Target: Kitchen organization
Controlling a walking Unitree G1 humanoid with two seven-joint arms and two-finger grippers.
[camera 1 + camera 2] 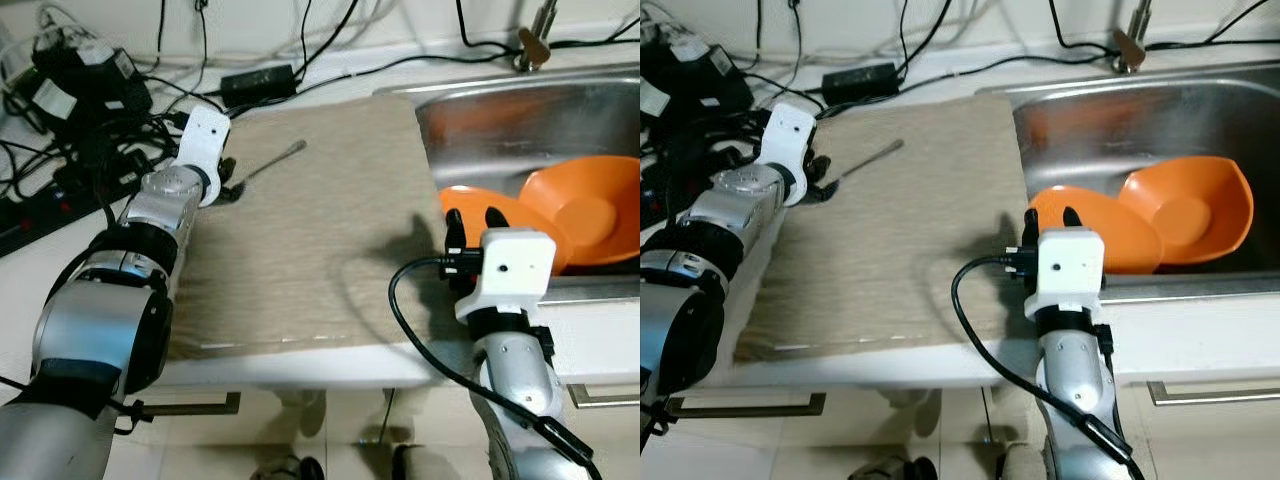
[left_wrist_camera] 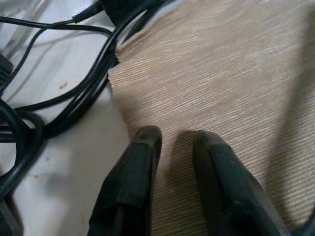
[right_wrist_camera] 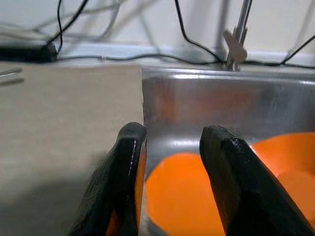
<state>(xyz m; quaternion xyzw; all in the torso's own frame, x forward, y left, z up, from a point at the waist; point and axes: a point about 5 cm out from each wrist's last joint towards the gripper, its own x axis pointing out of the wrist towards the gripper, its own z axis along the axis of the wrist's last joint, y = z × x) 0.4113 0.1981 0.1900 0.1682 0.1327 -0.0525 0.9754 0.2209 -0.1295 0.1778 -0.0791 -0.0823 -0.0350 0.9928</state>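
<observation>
A beige mat (image 1: 310, 240) covers the counter. A thin metal utensil (image 1: 275, 162) lies on its far left part. My left gripper (image 1: 228, 186) is moving at the mat's left edge, right by the utensil's near end. It is open, and the left wrist view shows only mat between its fingers (image 2: 142, 147). An orange plate (image 1: 525, 212) leans against an orange bowl (image 1: 590, 210) in the steel sink (image 1: 480, 130). My right gripper (image 1: 473, 218) is open at the sink's near left corner. Its fingertips stand just over the plate's (image 3: 182, 191) near rim.
A tangle of black cables (image 1: 90, 120) and a power adapter (image 1: 258, 78) crowd the counter left of and behind the mat. The faucet (image 1: 535, 40) stands behind the sink. The counter's front edge runs just below the mat.
</observation>
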